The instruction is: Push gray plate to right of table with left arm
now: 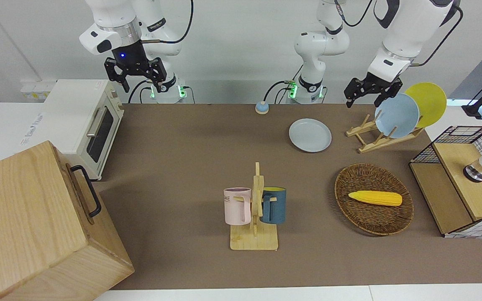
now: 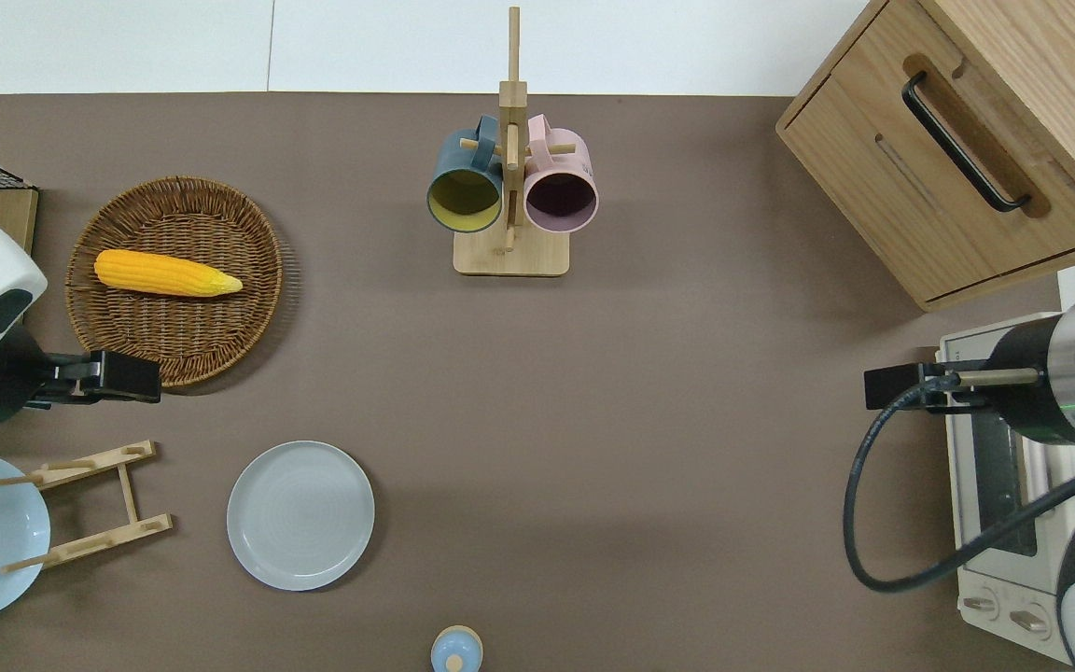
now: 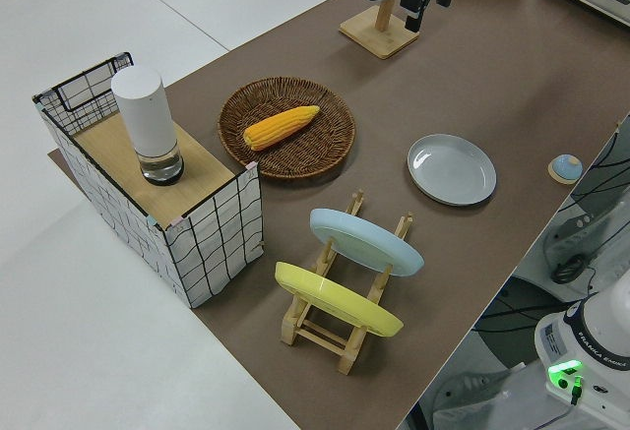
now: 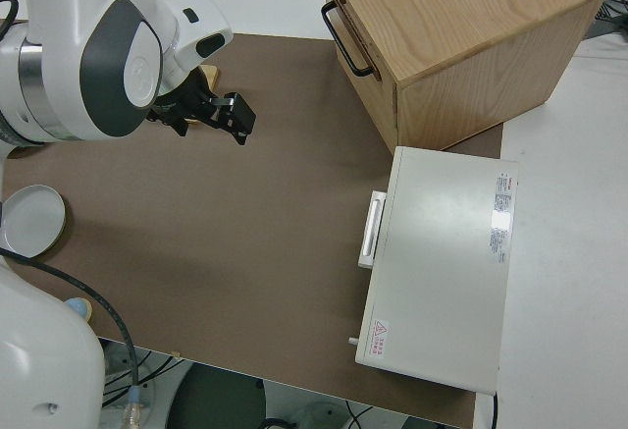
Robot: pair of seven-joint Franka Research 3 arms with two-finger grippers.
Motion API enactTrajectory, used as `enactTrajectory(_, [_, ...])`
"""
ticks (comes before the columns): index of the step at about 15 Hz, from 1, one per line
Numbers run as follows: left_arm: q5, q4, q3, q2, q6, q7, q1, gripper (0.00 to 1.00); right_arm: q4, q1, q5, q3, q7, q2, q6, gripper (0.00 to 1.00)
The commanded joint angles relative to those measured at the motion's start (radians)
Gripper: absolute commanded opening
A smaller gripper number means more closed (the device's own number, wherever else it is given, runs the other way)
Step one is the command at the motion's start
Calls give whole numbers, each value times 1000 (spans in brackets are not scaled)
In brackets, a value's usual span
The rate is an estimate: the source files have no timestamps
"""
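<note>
The gray plate (image 1: 310,135) lies flat on the brown table (image 1: 174,167), close to the robots' edge. It also shows in the overhead view (image 2: 300,515), the left side view (image 3: 452,169) and the right side view (image 4: 32,221). My left gripper (image 1: 363,102) is up in the air with its fingers open and empty. In the overhead view the left gripper (image 2: 150,381) is over the strip between the wicker basket and the plate rack, apart from the gray plate. My right gripper (image 1: 142,85) is open and parked.
A wooden rack (image 1: 377,140) beside the gray plate holds a sky-blue plate (image 1: 396,115) and a yellow plate (image 1: 429,101). A wicker basket (image 1: 373,217) holds a corn cob (image 1: 375,198). There are also a mug tree (image 1: 255,213), a blue knob (image 1: 262,107), a toaster oven (image 1: 84,125), a wooden cabinet (image 1: 32,225) and a wire shelf (image 1: 460,184).
</note>
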Motion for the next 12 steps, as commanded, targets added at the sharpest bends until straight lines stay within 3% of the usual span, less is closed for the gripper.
enactTrajectory(1, [17, 34, -18, 5, -31, 8, 18, 995, -27, -29, 22, 16, 10, -27, 0, 996])
enactTrajectory(12, [17, 34, -26, 2, -45, 15, 15, 995, -27, -29, 22, 16, 10, -27, 0, 996])
